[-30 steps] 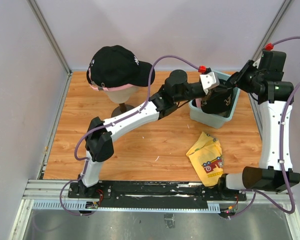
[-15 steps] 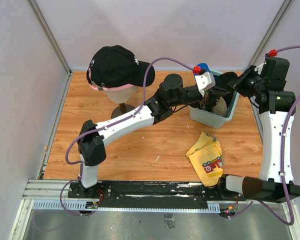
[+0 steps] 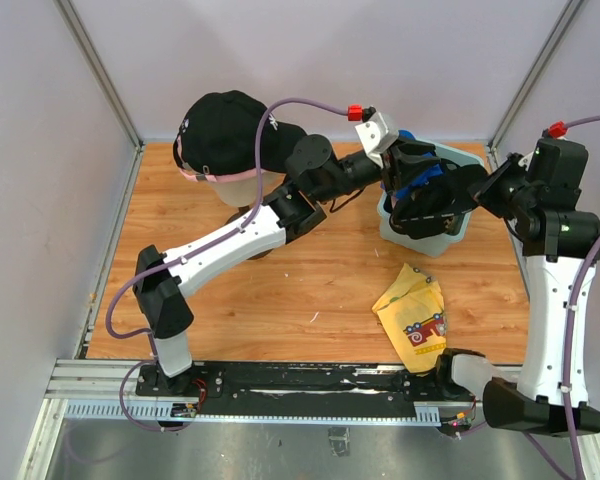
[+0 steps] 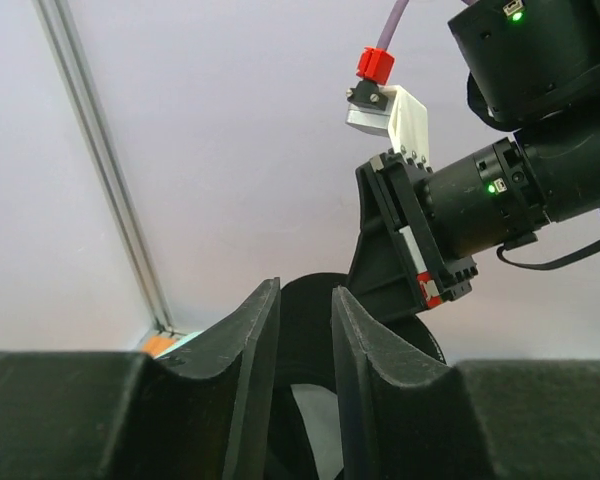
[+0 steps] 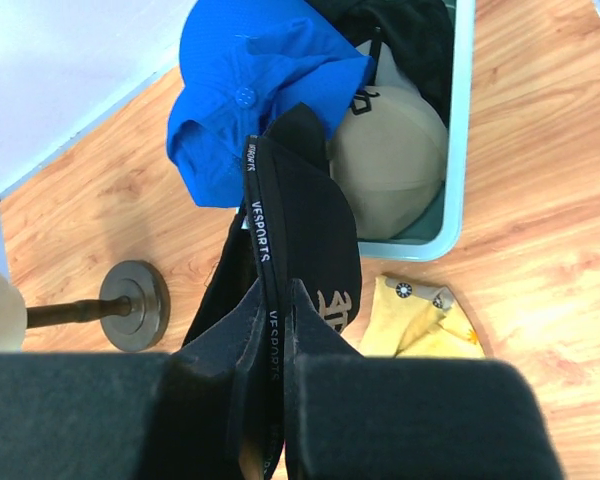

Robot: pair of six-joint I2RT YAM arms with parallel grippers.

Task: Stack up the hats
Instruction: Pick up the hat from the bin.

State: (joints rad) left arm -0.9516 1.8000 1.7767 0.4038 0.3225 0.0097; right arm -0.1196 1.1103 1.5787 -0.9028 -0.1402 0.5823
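A black cap [image 5: 310, 240] with pale embroidery hangs above the pale green bin [image 5: 460, 130], its band pinched edge-on between the fingers of the right gripper [image 5: 272, 300], which are pressed together on it. Just beside it a bright blue cap [image 5: 250, 90] is draped at the bin's far left corner, and a tan cap [image 5: 390, 160] lies inside the bin, crown up. The left gripper [image 4: 302, 300] hovers at the same corner, close to the blue cap, its jaws a little apart; only a dark shape shows behind the gap, and no fabric can be seen caught in it. Across the wooden table [image 3: 310, 280], at the far left, a white-logo black cap [image 3: 230, 130] sits over a pink cap [image 3: 192, 174] on the cream mannequin head [image 3: 245, 185]. A yellow cloth [image 3: 415, 320] with a red print lies flat on the table nearer the arm bases
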